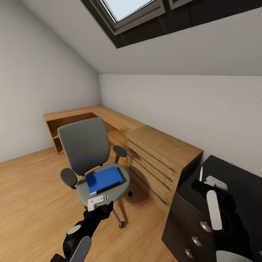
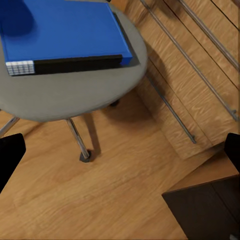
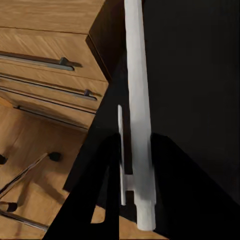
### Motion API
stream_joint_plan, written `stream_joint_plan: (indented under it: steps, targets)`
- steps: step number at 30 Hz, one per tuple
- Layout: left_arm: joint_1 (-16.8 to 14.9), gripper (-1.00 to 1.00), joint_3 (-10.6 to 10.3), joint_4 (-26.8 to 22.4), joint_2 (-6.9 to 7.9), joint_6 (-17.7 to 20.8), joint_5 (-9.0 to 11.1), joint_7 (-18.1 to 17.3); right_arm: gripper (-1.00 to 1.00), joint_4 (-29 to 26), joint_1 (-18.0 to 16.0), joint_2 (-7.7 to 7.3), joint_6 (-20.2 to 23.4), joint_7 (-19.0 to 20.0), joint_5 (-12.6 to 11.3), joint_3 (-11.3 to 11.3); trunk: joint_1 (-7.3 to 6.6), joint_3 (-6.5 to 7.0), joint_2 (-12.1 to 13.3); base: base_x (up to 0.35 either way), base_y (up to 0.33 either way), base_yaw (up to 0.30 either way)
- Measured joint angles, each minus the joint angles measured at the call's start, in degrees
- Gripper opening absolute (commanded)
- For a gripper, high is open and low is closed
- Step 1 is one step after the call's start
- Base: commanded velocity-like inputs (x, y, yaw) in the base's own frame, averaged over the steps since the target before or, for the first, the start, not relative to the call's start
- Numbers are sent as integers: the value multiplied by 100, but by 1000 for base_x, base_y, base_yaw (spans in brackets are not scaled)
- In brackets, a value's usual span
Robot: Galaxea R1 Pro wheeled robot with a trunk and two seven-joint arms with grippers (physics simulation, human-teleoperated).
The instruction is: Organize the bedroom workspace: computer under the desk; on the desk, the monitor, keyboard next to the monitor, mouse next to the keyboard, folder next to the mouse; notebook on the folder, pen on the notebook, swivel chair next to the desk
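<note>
Your right gripper [image 3: 131, 165] has its fingers [image 3: 167, 190] clenched on the white pen [image 3: 138, 110] above the black tabletop [image 1: 236, 178], while your left gripper [image 1: 98, 202], fingers released, hovers just beside the swivel chair [image 1: 85, 145], whose seat carries the blue folder [image 2: 60, 27].

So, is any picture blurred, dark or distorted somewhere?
Head view: wide-angle stretch, walls slanting. Left wrist view: sharp, a soft shadow under the swivel chair. Right wrist view: the pen looms close and slightly soft against the near-black desk.

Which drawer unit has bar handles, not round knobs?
The light-wood drawer unit beside the swivel chair; the black desk's drawer block has round silver knobs.
</note>
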Motion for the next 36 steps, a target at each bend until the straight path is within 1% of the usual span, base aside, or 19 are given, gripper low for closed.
stream_joint_plan:
  steps: [2, 4, 6, 7, 11, 12, 15, 21, 23, 25, 26, 30, 32, 34, 36]
  targets:
    - [0, 100, 1, 0, 0, 0, 2, 0, -100, 192, -12, 0, 2, -2, 116, 30, 0, 0, 0, 0, -21, 0]
    - [0, 100, 1, 0, 0, 0, 1, 0, -100, 350, -22, -3, 0, -2, 162, 44, 0, 0, 0, 0, -11, 0]
    - [0, 100, 1, 0, 0, 0, 2, 0, -100, 494, -33, -23, -2, -3, 188, 52, 0, 0, 0, 0, -4, 0]
    - [0, 100, 1, 0, 0, 0, 4, 0, -100, 637, -51, -73, -5, -3, 206, 61, 0, 0, 0, 0, -2, 0]
    - [0, 100, 1, 0, 0, 0, 7, 0, -100, 915, -82, -116, -14, -3, 209, 68, 0, 0, 0, 0, -1, 0]
    - [0, 100, 1, 0, 0, 0, 8, 0, -100, 1032, -119, -134, -30, -3, 212, 70, 0, 0, 0, 0, 0, 0]
    - [0, 100, 1, 0, 0, 0, 9, 0, -100, 1551, -325, -226, -256, -2, 285, 77, 0, 0, 0, 0, 0, 0]
    - [0, 100, -5, 0, 0, -6, 1, 0, -100, 1708, -373, -249, -331, 0, 330, 75, -1, 0, 0, 85, 0, 0]
    - [0, 100, -7, 0, -1, -6, 1, 0, -100, 1872, -460, -287, -404, -3, 355, 77, 0, 0, 0, 17, 0, 0]
    - [0, 100, -7, 0, 0, -1, 0, 0, -100, 2240, -597, -396, -587, -2, 380, 64, 0, 0, 0, 6, 0, 0]
    - [0, 100, -7, 0, 0, -1, 0, 0, -100, 2371, -660, -422, -638, -1, 382, 66, 0, 0, 0, 3, 0, 0]
    - [0, 100, -8, 0, 0, 0, 7, 0, -100, 2795, -841, -469, -792, -1, 412, 66, 0, 0, 0, 1, 0, 0]
    - [0, 100, -8, 0, 0, 0, 8, 0, -100, 3096, -977, -492, -980, 0, 477, 65, 0, 0, 0, 0, 0, 0]
    - [0, 100, -8, 0, -1, -2, 8, 0, -100, 3394, -1095, -555, -1161, 2, 556, 62, 0, 0, 0, 0, 0, 0]
    - [0, 100, -8, 0, -1, -1, 8, 0, -100, 3570, -1166, -589, -1249, 2, 589, 60, 0, 0, 0, 0, 0, 0]
